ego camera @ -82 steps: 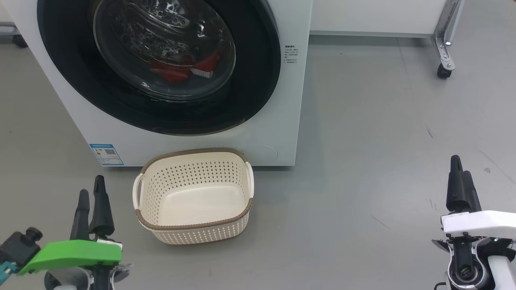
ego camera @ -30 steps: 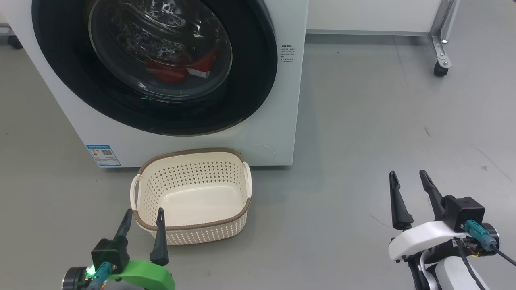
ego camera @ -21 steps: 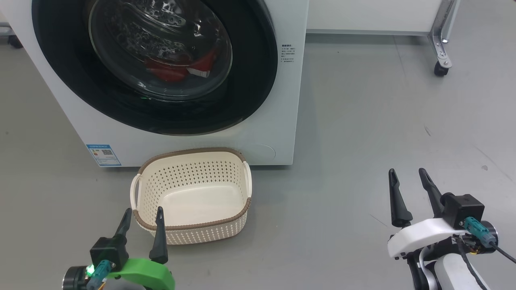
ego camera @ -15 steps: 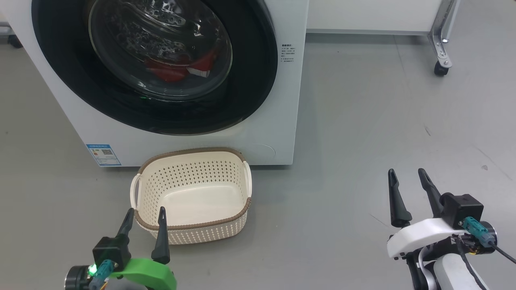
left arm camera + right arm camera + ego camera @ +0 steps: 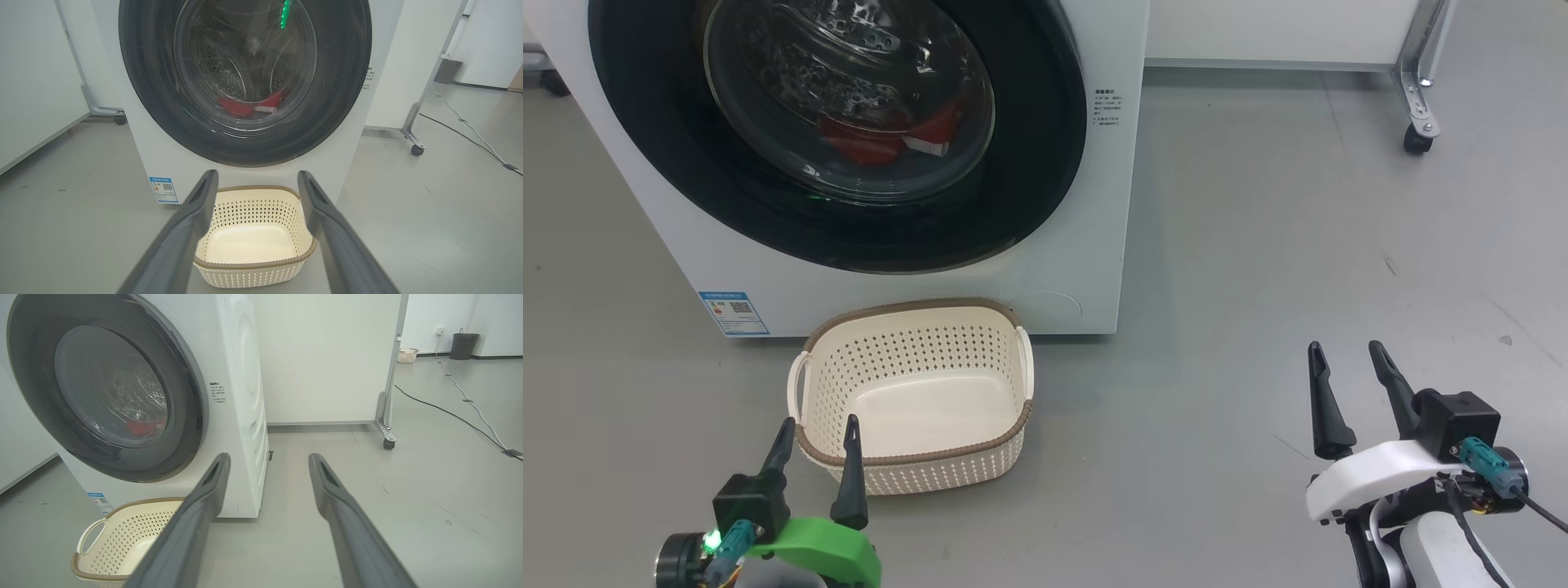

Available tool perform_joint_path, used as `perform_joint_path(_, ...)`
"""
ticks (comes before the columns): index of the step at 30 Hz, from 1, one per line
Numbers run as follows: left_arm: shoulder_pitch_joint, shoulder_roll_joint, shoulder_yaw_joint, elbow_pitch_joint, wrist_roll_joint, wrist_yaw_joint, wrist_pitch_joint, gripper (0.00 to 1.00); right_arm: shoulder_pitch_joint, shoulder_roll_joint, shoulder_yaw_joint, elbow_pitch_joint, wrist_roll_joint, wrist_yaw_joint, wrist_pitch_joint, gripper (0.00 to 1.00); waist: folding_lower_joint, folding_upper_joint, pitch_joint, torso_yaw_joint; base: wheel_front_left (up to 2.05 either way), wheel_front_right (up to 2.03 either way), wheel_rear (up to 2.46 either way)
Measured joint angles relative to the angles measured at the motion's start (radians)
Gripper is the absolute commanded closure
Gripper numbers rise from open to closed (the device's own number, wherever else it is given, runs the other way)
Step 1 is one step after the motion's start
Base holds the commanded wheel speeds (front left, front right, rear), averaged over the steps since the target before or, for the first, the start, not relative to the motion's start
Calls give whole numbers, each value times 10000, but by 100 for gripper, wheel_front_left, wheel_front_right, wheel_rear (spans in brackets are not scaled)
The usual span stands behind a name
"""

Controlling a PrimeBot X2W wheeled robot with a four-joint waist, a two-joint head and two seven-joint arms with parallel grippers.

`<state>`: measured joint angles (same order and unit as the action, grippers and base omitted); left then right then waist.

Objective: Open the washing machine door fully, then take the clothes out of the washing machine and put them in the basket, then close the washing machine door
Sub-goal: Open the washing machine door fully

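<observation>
Step 1 pending: washing machine door (image 5: pixel 1029 163) is shut, clothes (image 5: pixel 874 145) behind its glass, basket (image 5: pixel 915 306) on the floor below. Left pincer (image 5: pixel 818 423) and right pincer (image 5: pixel 1343 347) are released. Next: grip door edge, pull.

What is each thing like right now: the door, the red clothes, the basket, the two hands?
Washing machine door, shut.
Red clothes, inside the washing machine.
Basket, upright on the floor, empty.
Left hand, open, holding nothing.
Right hand, open, holding nothing.
</observation>
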<state>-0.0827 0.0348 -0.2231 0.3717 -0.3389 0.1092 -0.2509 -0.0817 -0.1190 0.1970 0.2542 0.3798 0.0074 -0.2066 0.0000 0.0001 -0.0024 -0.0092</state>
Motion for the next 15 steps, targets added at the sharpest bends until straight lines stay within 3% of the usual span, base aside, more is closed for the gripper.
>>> perform_joint_path(15, -48, 0, -46, -25, -2, 13, 0, 0, -97, -10, 13, 69, -2, 0, -15, 0, 0, 0, 68, 26, 0, 0, 0)
